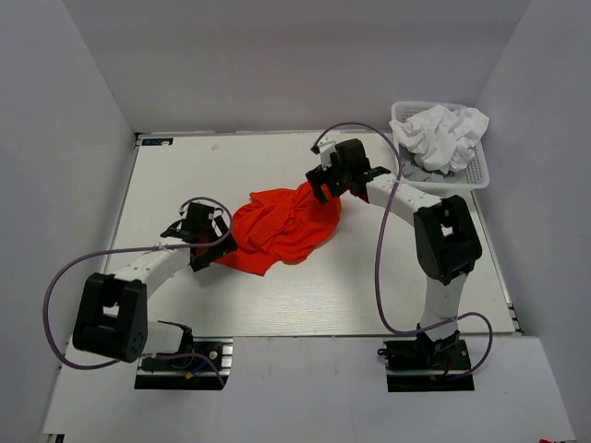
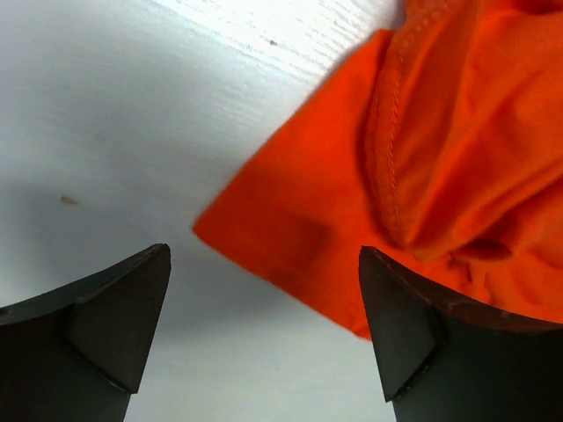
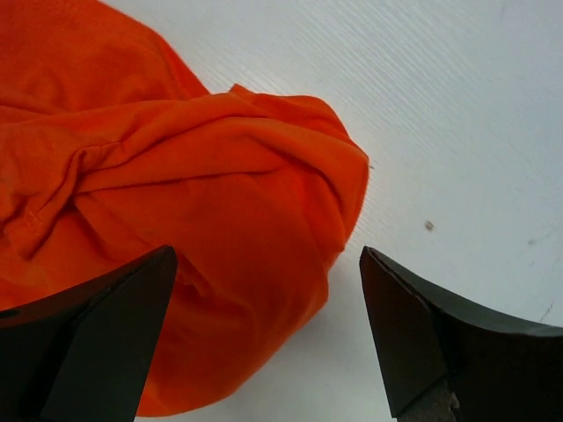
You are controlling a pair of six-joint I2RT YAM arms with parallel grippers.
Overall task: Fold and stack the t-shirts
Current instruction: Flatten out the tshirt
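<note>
Black fingertips [image 2: 132,308] of the left end effector [image 2: 264,255] fill the bottom of its wrist view, set wide apart and holding nothing. A flat corner of the orange-red t-shirt [image 2: 457,132] lies on the desk [image 2: 106,105] between them, with one finger over the cloth. From above, that end effector sits at the shirt's left edge. The shirt itself lies crumpled in a heap around the desk's middle. At the heap's upper right edge, the right end effector [image 1: 323,185] has its jaws spread just as wide and empty, one finger above bunched cloth, the other above bare desk. Far right, white t-shirts [image 1: 443,134] are piled in a white lattice basket [image 1: 476,177] at the desk's back corner.
</note>
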